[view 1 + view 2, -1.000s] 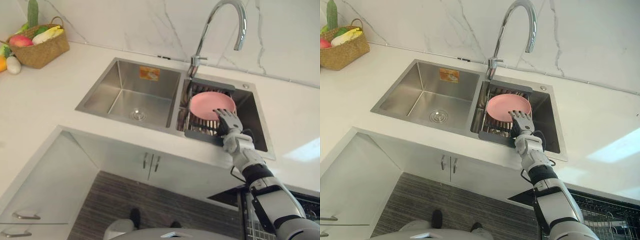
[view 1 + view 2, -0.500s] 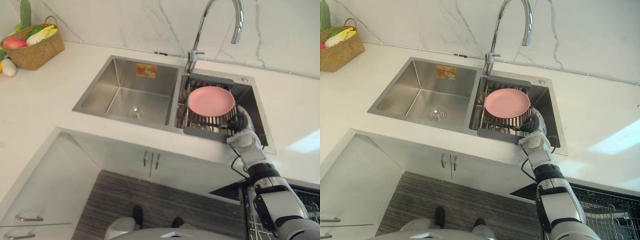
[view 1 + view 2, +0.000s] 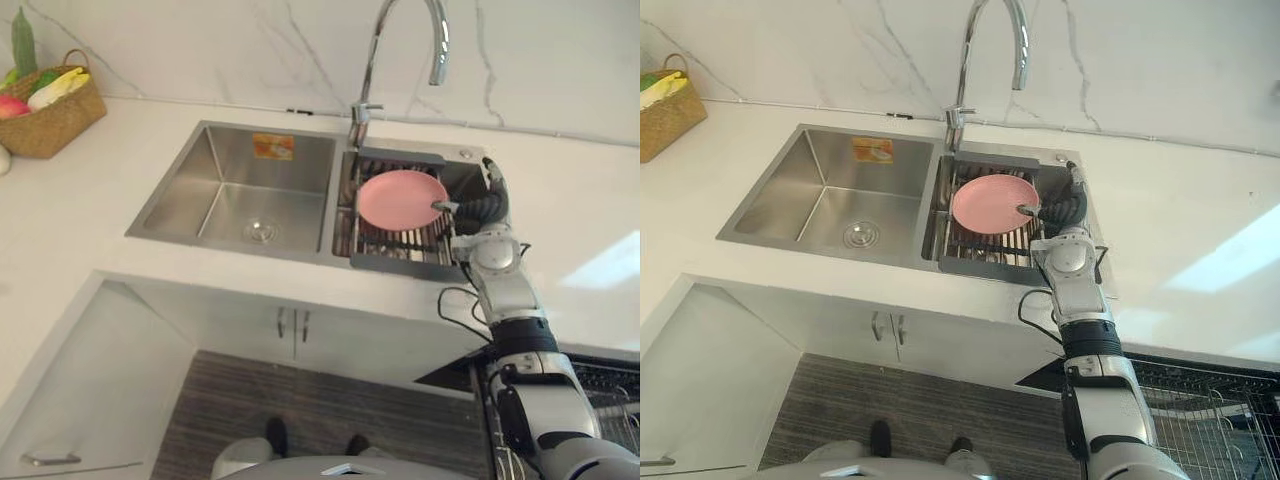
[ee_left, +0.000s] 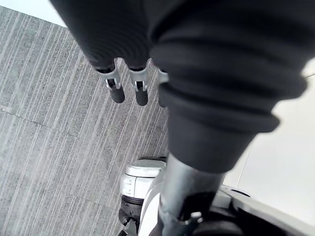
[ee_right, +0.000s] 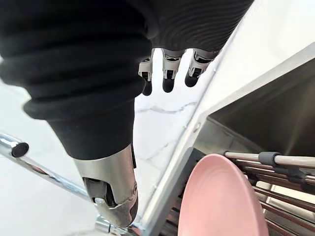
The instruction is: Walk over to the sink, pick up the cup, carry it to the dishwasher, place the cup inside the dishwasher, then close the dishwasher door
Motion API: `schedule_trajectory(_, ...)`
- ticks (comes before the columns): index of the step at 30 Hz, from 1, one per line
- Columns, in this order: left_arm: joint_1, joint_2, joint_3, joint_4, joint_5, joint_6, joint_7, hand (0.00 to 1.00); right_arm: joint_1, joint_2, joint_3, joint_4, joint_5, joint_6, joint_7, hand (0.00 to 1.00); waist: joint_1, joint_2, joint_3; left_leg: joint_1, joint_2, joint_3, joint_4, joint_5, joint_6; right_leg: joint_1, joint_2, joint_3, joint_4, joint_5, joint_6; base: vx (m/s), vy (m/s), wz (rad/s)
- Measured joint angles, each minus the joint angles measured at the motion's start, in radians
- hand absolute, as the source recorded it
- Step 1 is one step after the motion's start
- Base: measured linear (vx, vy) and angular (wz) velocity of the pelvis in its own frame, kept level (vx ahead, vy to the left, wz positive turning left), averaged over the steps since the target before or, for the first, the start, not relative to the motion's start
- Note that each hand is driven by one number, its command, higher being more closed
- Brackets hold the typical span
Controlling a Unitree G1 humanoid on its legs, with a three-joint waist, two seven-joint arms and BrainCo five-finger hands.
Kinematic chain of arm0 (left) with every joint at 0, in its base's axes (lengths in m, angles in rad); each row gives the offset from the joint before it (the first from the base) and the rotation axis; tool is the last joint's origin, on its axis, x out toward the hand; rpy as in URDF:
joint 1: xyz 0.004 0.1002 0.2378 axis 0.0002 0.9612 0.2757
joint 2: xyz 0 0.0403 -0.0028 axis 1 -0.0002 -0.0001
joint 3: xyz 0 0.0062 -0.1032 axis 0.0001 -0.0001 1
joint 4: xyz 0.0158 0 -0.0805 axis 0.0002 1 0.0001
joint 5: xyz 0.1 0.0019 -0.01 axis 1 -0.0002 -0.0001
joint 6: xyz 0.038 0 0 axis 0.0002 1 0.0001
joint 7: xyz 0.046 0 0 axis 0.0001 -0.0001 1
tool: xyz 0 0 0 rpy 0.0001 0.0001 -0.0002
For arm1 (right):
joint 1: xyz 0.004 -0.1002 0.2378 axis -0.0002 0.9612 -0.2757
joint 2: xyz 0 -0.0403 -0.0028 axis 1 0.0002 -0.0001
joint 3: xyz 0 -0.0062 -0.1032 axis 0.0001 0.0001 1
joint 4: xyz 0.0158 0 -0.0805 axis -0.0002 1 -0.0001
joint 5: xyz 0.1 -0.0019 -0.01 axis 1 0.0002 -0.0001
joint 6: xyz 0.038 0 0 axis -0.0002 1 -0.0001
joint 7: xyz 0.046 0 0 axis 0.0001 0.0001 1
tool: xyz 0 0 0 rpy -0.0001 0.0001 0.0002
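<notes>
**Right hand at the sink's right basin, plate on its thumb side, nothing held**

Right hand (image 3: 482, 208) hovers over the right edge of the sink (image 3: 180, 195), above the right basin. Its fingers (image 5: 167, 78) are straight and loosely together, pointing toward the marble back wall. The thumb (image 5: 110, 196) sticks out sideways. Grasp is empty.

On the thumb side is the pink plate (image 3: 402, 198), just beside the hand toward the robot's left. In the eye views the thumb tip overlaps the plate's right rim, but I cannot tell whether it touches. The plate lies on the dark slatted rack (image 3: 400, 262) across the right basin, face up and somewhat tilted. It is round, so there is no long axis to line up with. The right rim is the edge nearest the hand.

The task says cup, but the rack carries the plate, so I read the plate as the thing to pick.

Judgement: the fingers aim past the plate, not at it. The next move likely needs a wrist turn plus a shift to the robot's left, to bracket the rim between fingers and thumb. The risk is a thin rim with rack bars close under it, so a slip is possible.

Left hand (image 4: 128, 88) hangs over the grey striped floor, fingers relaxed and empty, well apart from the sink. The right hand is clearly nearer.

Further out, the faucet (image 3: 400, 40) arches up behind the plate. The dishwasher (image 3: 1210, 400) is open at the robot's lower right, below the surface (image 3: 80, 230), with its wire rack visible.
</notes>
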Motion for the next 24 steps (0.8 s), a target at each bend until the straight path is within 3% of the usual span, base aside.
schedule_trajectory(5,-0.002,0.003,0.000,0.000,0.000,0.013,0.002,0.00,0.002,0.010,-0.027,-0.062,-0.025,0.002,0.011,0.00,-0.001,-0.003,-0.003,0.004,0.004,0.007,0.000,-0.003,0.000,0.004,0.005,0.003,-0.007,0.001,-0.001,-0.01,0.002,-0.04)
schedule_trajectory(11,-0.002,0.007,0.000,0.003,0.000,0.017,0.013,0.00,0.002,0.008,-0.012,-0.044,-0.208,0.018,0.079,0.00,0.007,-0.017,-0.011,0.001,0.005,0.007,0.000,-0.003,0.000,0.004,0.006,0.001,-0.013,0.002,0.000,0.00,0.003,0.00)
schedule_trajectory(15,-0.001,0.017,0.000,0.005,-0.001,0.018,0.009,0.00,-0.003,-0.034,0.071,0.080,-0.273,0.023,0.120,0.00,0.034,-0.033,-0.027,-0.006,0.004,-0.006,0.000,-0.002,0.000,0.004,0.006,-0.012,-0.014,0.002,-0.003,0.03,0.008,0.09)
schedule_trajectory(22,0.000,0.017,0.001,0.002,-0.002,0.016,0.000,0.00,-0.107,-0.058,0.103,0.230,-0.319,0.036,0.137,0.00,0.040,-0.035,-0.029,-0.030,-0.008,-0.057,0.000,0.010,0.007,0.004,-0.002,-0.061,-0.014,0.001,0.000,0.02,0.019,0.22)
schedule_trajectory(24,0.001,0.017,0.001,0.002,-0.001,0.015,-0.002,0.00,-0.137,-0.075,0.144,0.254,-0.342,0.032,0.141,0.00,0.053,-0.036,-0.029,-0.030,-0.009,-0.058,0.000,0.012,0.009,0.005,-0.003,-0.063,-0.014,0.000,0.001,0.01,0.034,0.06)
